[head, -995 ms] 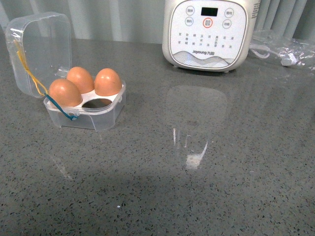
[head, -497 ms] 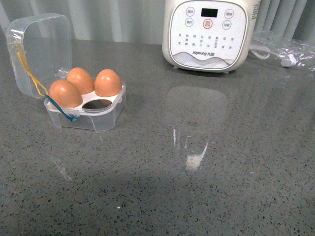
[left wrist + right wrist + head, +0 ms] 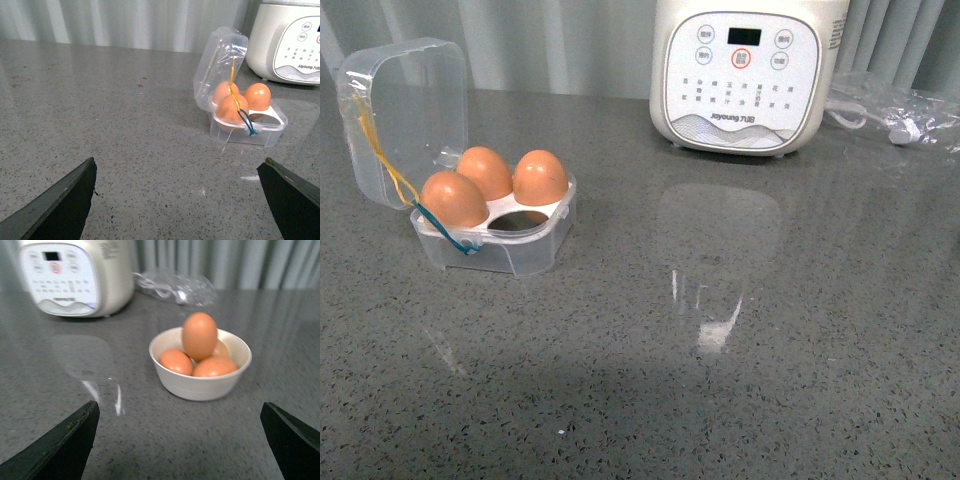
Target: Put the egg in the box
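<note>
The box (image 3: 510, 250), a small clear egg case, stands at the table's left with its lid (image 3: 405, 115) open. It holds three orange-brown eggs, and its near right cell (image 3: 520, 221) is empty. The left wrist view shows the same box (image 3: 250, 134) well ahead of my open left gripper (image 3: 180, 164). In the right wrist view a white bowl (image 3: 200, 385) holds several eggs, and one egg (image 3: 199, 336) stands upright on top. My right gripper (image 3: 180, 405) is open, short of the bowl, with only bare table between its fingers. Neither gripper shows in the front view.
A large white appliance (image 3: 745, 75) with a button panel stands at the back of the grey stone table. A clear plastic bag with a cable (image 3: 895, 110) lies to its right. A curtain hangs behind. The bowl is out of the front view.
The front view has shifted slightly, so the box sits a little lower in the frame and the appliance a little lower too. Nothing on the table has visibly moved.
</note>
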Available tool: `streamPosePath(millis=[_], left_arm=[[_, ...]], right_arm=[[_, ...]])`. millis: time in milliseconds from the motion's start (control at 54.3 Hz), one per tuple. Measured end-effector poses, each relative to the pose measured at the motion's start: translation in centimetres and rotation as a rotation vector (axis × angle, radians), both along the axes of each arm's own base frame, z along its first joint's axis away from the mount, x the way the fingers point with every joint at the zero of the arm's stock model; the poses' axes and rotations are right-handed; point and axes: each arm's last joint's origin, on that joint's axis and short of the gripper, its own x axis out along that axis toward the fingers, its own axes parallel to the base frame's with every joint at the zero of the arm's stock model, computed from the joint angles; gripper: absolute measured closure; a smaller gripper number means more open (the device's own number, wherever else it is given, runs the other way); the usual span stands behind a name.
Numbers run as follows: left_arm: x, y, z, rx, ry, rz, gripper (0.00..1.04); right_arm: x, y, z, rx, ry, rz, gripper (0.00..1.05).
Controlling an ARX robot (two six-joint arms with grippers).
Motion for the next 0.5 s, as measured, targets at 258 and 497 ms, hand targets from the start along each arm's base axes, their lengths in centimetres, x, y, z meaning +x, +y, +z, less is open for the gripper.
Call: streamPosePath(millis=[258,497], left_arm=[[0.0,0.0,0.0,0.000,0.000,0.000,0.07],[0.0,0.0,0.0,0.000,0.000,0.000,0.07]], right_arm=[[1.7,0.0,3.9,0.074,-0.121,0.047,0.07],[5.8,-2.0,6.1,0.038,-0.130,0.026,0.07]])
